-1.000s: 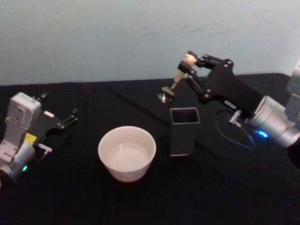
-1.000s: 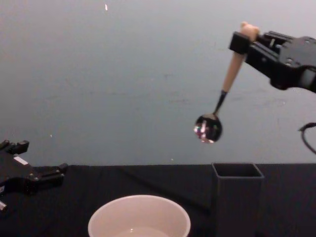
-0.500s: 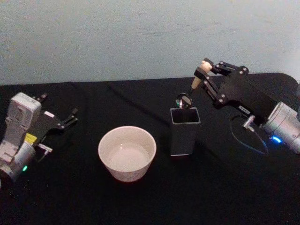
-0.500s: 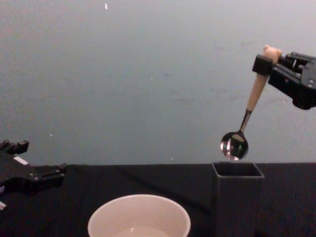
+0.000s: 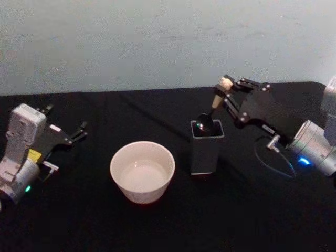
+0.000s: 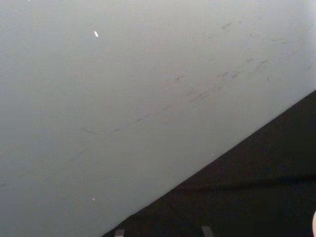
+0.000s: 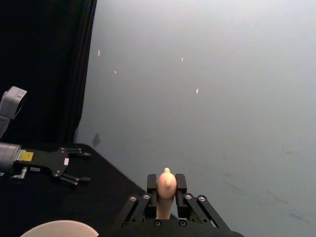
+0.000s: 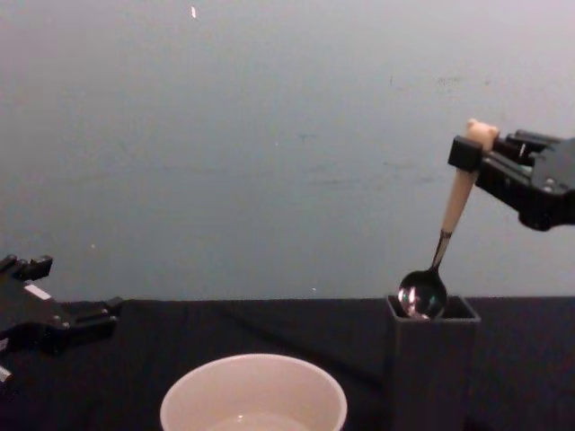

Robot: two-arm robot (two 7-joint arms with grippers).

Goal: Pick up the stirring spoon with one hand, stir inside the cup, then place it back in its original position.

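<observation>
My right gripper [image 5: 224, 87] is shut on the top of the stirring spoon [image 5: 216, 103], just under its bear head. The spoon hangs tilted, and its shiny bowl [image 8: 422, 294] dips into the open mouth of the dark grey square holder [image 5: 206, 148], the original position. In the chest view the right gripper [image 8: 469, 151] holds the beige handle [image 8: 455, 206] above the holder [image 8: 431, 359]. The right wrist view shows the bear head [image 7: 166, 183] clamped between the fingers. The cream cup [image 5: 142, 170] stands left of the holder, apart from it. My left gripper [image 5: 79, 131] rests open at the far left.
A black cloth covers the table [image 5: 247, 220], with a pale wall behind it. A cable [image 5: 273, 157] hangs in a loop from the right arm. Open cloth lies in front of the cup [image 8: 253, 400] and holder.
The right gripper has carried the spoon from high behind the holder down and rightward; its bowl has gone from above the rim into the holder's mouth. The left arm stayed still.
</observation>
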